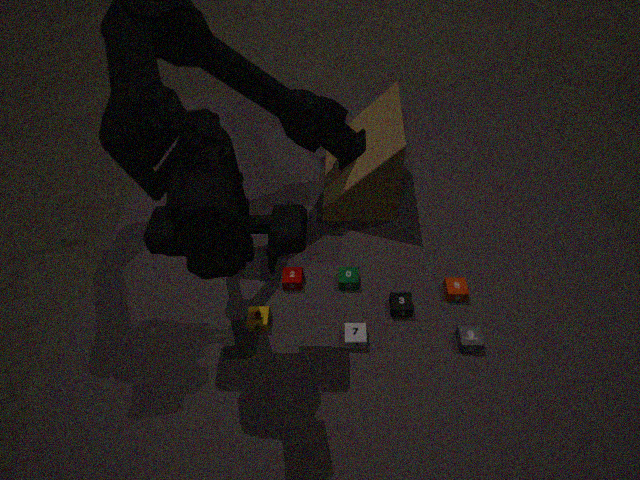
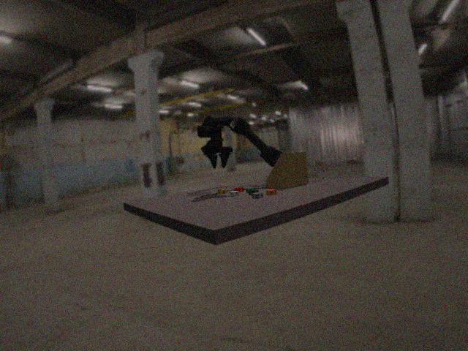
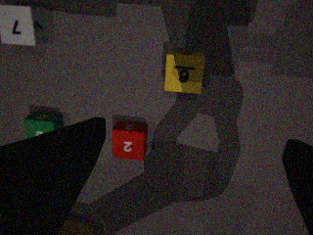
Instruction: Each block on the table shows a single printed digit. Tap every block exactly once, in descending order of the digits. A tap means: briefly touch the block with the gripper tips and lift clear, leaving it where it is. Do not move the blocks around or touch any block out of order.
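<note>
We are holding the gripper [image 1: 258,258] [image 2: 219,167] [image 3: 193,137] spread and empty, well above the table [image 2: 215,219]. The yellow block marked 9 [image 1: 258,318] [image 2: 221,191] [image 3: 184,73] is lying near the red block marked 2 [image 1: 292,279] [image 2: 238,189] [image 3: 129,142], apart from it. Its digit's top is pointing toward the base side; its top face is looking roughly square, showing us no clear long axis.

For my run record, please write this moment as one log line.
arm: above table | fingers: open, nothing between | below wrist view: red 2, yellow block | contact: none seen
</note>
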Controlling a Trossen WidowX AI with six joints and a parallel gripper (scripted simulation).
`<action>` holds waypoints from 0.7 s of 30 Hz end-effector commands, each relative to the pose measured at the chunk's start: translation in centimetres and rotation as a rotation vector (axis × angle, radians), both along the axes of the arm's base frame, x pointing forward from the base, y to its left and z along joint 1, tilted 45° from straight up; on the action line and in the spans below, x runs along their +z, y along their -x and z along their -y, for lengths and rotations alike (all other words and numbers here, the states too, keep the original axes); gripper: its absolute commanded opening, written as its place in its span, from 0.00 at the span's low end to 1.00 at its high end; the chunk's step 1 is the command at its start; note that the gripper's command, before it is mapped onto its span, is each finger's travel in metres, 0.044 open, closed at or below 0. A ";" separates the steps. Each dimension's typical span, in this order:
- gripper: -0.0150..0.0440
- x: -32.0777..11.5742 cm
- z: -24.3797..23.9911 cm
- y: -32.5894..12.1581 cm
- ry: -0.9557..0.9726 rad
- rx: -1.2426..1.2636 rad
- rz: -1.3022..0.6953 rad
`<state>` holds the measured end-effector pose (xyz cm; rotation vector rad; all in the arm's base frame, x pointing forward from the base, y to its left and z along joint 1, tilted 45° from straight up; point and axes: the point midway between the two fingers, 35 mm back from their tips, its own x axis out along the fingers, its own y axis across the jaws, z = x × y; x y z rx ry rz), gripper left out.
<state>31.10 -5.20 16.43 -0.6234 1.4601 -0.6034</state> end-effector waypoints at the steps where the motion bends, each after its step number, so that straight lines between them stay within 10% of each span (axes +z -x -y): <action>1: 0.93 -0.2 0.1 0.2 0.003 0.001 -0.015; 21: 0.93 -6.3 -7.4 -4.3 -0.027 0.010 -0.012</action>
